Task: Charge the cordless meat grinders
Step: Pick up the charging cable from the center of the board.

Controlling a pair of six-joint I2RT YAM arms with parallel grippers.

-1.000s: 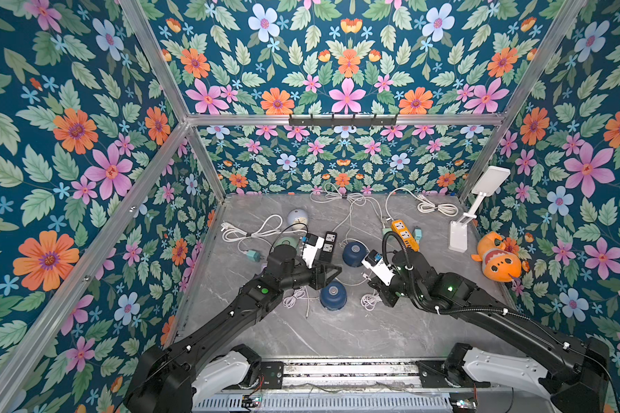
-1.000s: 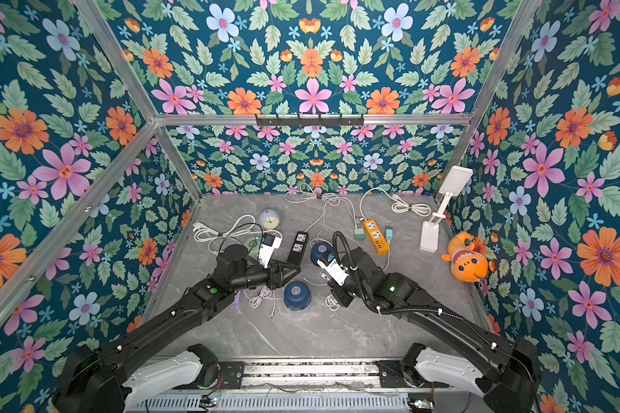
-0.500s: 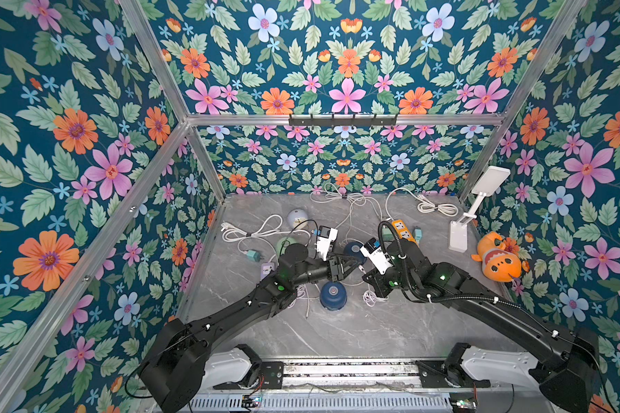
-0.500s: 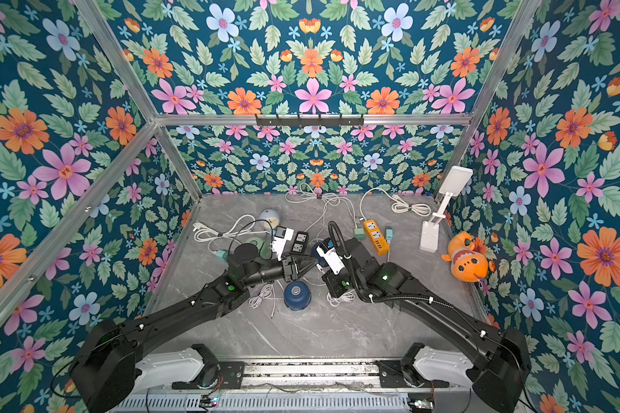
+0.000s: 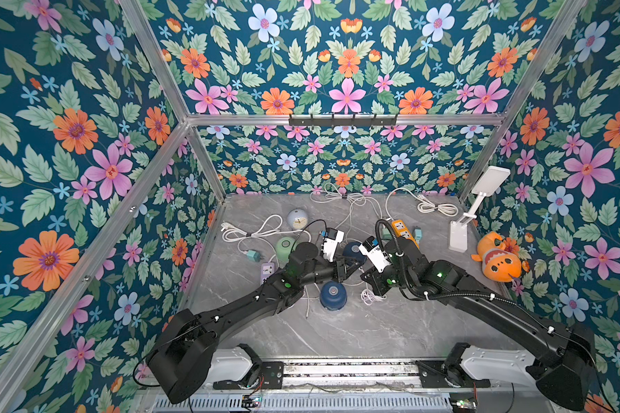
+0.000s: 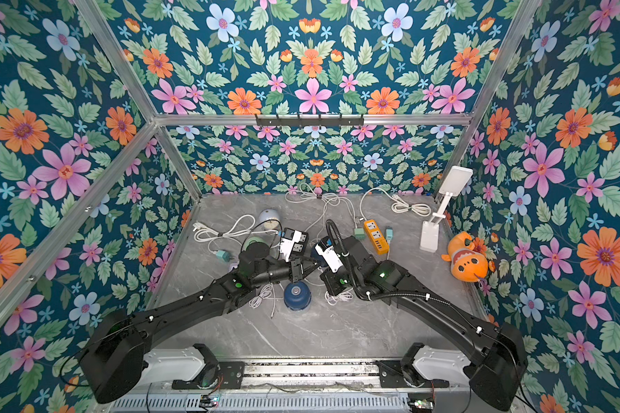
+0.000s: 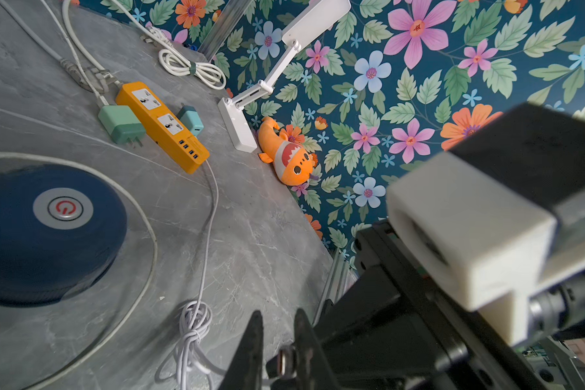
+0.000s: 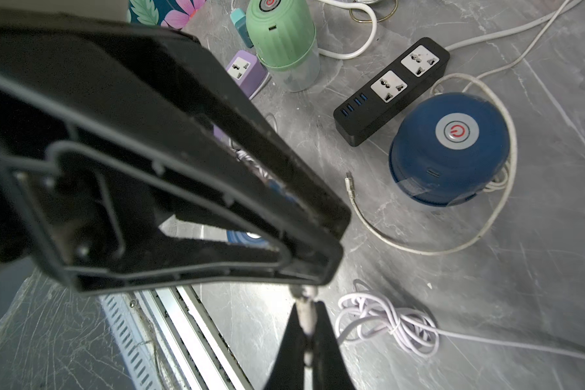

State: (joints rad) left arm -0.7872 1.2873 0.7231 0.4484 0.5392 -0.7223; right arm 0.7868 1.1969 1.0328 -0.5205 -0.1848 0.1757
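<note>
Navy grinder [image 8: 450,148] stands apart from right gripper [image 8: 307,312]; fingers [image 8: 328,341] pinch plug [image 8: 303,296].

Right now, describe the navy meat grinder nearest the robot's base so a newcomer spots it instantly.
Start at the metal rail along the front of the grey marble table. Beyond it, the near navy meat grinder stands upright, a round grey button on top. The far navy meat grinder and mint green meat grinder sit farther back.

Top views overlook table [image 5: 355,329]; wrist views close
</note>
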